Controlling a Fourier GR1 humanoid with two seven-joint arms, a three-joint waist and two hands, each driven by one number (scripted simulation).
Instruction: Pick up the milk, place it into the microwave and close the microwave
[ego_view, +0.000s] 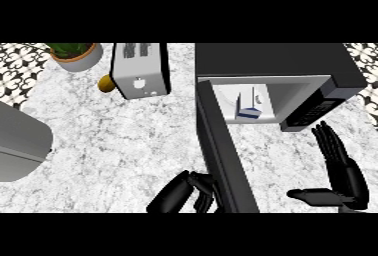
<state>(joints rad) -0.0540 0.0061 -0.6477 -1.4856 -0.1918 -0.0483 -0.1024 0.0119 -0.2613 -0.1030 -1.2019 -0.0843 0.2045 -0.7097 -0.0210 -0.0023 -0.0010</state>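
The milk carton (249, 105), white with a blue end, lies inside the microwave (295, 65) on its white floor. The microwave's dark door (225, 150) stands open, swung out toward me. My left hand (184, 192) is at the lower edge, just left of the door's outer end, with its fingers curled against the door's edge. My right hand (341, 170) is on the right of the door, in front of the microwave's control panel, fingers straight and thumb spread, holding nothing.
A white toaster (139, 70) stands at the back centre-left, with a small brown object (105, 83) beside it. A potted plant (75, 54) is at the back left. A grey rounded object (21, 142) sits at the left edge.
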